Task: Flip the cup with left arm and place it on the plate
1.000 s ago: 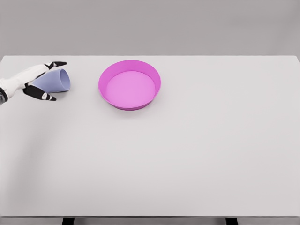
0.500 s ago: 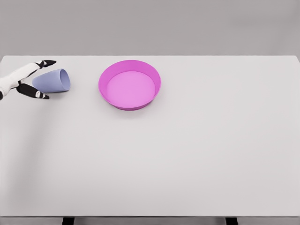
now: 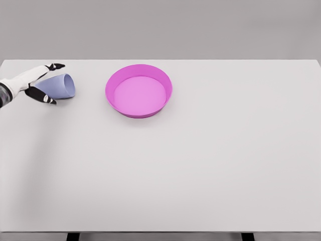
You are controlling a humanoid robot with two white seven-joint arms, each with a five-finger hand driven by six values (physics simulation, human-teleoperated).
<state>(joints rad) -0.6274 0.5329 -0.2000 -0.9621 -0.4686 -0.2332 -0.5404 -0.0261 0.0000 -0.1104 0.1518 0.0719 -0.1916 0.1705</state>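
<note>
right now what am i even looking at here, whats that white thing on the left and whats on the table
This is a simulator's render, seen from a camera on a humanoid robot's head, looking down at a white table. The white thing at the left edge is the left robot hand, with dark fingertips. Its fingers sit around the narrow end of a pale blue cup lying on its side; whether they actually grip it I cannot tell. To the right of the cup is a magenta plate with a raised rim, nothing in it. The right arm is out of view.

1. A lavender cup (image 3: pixel 59 86) lies on its side at the frame's upper left, on the white bench (image 3: pixel 200 165).
2. The left hand (image 3: pixel 30 83) brackets its base, fingers (image 3: pixel 55 66) spread.
3. A magenta plate (image 3: pixel 139 91) sits right of it, apart.
</note>
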